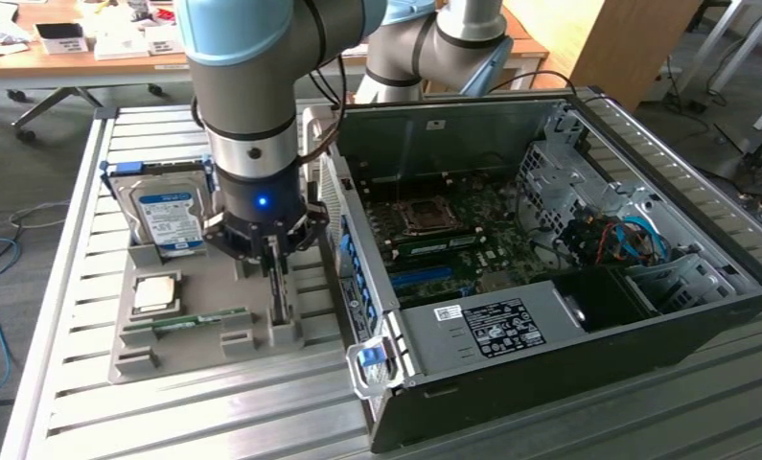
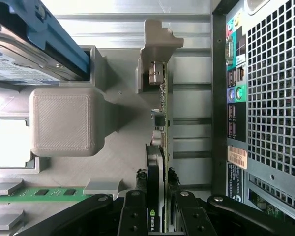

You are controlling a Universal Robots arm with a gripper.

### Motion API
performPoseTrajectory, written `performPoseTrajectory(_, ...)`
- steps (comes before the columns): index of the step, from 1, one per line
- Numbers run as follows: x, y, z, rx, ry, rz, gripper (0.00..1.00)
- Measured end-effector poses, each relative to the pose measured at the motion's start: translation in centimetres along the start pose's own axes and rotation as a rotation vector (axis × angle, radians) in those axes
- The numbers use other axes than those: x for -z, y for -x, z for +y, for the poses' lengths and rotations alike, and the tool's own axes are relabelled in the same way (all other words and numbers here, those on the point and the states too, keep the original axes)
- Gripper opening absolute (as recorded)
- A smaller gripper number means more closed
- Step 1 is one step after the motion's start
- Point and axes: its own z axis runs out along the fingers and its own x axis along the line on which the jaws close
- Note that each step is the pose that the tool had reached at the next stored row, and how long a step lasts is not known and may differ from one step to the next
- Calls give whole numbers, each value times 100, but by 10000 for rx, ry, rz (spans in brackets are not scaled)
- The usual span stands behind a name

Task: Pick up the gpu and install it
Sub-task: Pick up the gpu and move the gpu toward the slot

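Where gpu sits: on edge in grey tray slot, just beside pc case.
Pincer: clamped on gpu, gripping both faces.
Tray pos: on slatted surface, w/ hdd, ram.

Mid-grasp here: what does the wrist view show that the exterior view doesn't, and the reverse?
Wrist view: the gripper shut on both faces of the gpu, which stands edge-on in its holder; also rear ports. Exterior view: the motherboard inside the open case. Both: hard drive, RAM stick, grey tray.
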Motion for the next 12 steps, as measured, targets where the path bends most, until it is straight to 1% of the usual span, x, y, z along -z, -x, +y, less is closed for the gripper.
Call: performPoseTrajectory(12,333,8,15,1,0,-1,27)
